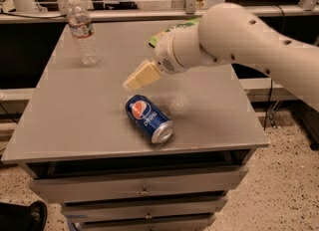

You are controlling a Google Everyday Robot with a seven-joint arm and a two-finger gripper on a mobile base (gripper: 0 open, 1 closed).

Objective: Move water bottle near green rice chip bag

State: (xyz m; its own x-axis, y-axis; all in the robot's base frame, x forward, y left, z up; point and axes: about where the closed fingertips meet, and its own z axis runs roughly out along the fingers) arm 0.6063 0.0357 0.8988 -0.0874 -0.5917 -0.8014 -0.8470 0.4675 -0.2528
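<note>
The water bottle (81, 31) stands upright at the far left of the grey table (75, 120); it is clear with a white cap and a white-red label. The green rice chip bag (167, 32) lies at the far middle of the table, mostly hidden behind my arm; only a light green edge shows. My gripper (135, 79) hangs over the middle of the table, just above and behind the blue Pepsi can, well to the right of the bottle and holding nothing that I can see.
A blue Pepsi can (148, 118) lies on its side near the front middle of the table. My white arm (239, 41) crosses from the right over the table's far right part. Drawers (142, 190) sit under the tabletop. A counter runs behind the table.
</note>
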